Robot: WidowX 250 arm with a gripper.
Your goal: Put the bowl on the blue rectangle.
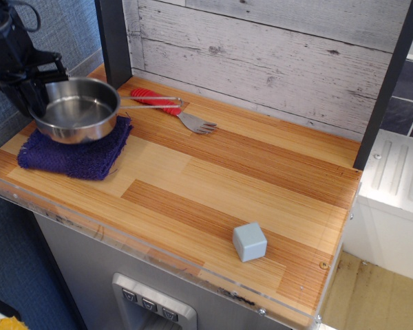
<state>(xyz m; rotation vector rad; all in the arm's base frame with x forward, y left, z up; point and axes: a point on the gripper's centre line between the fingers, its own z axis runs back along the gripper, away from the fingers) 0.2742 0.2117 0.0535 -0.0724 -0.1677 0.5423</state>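
Wooden desk (213, 185), left end: gripper (29, 93) jaws pinch the left rim of the bowl (77, 110), which sits over the blue cloth (76, 152); contact unclear, handle pointing right.

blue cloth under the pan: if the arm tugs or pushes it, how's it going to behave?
Probably floppy: the cloth is knitted, with frayed, uneven edges, so it should bunch rather than slide as one piece. Likely light, so a push could drag it across the smooth wooden counter. The bowl, held at its rim by the gripper, may pin it if it rests there.
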